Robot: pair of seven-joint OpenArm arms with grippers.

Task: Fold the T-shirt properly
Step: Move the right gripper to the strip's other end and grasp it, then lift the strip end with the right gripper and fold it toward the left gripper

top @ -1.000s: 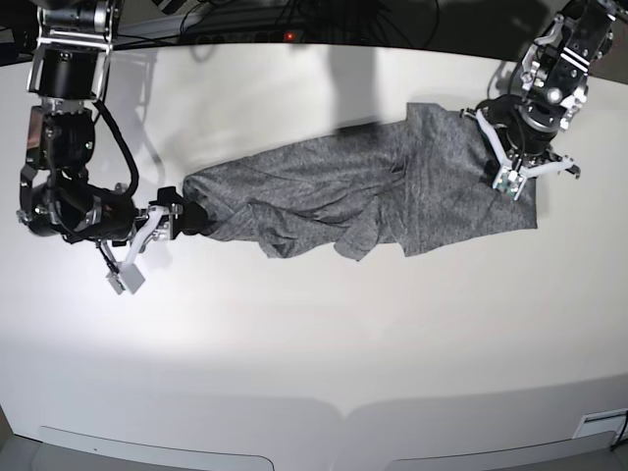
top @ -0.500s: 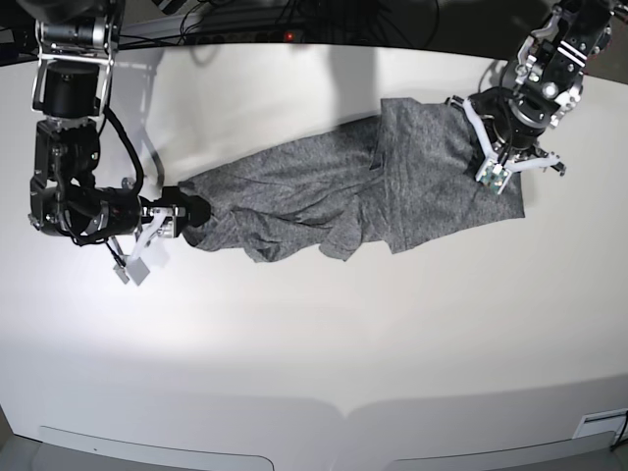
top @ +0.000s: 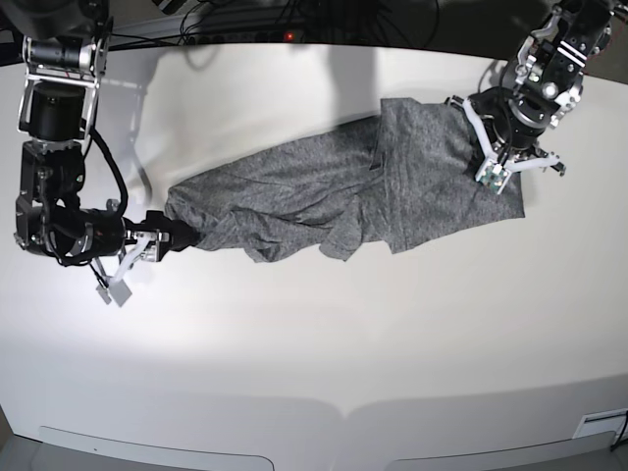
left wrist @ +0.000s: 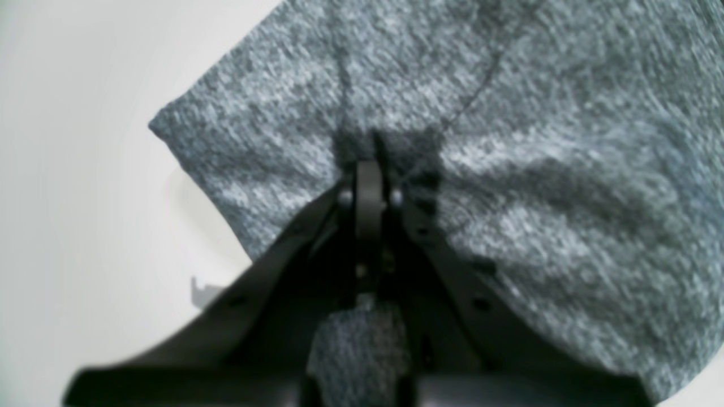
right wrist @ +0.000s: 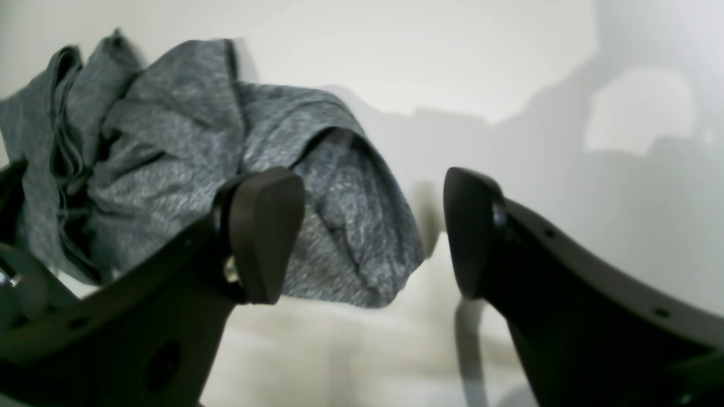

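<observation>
A: Okay, step? Spreading out the T-shirt, not folding yet.
B: Left gripper pinched shut on its far edge; right gripper jaws wide, empty, probably just off the bunched end.
A: Next: regrasp, pull flat.
B: Shirt lies rumpled, stretched across the white table.

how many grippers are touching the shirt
1: the left gripper is shut on the shirt at its far end; the right gripper, open, sits just off the other end.
</observation>
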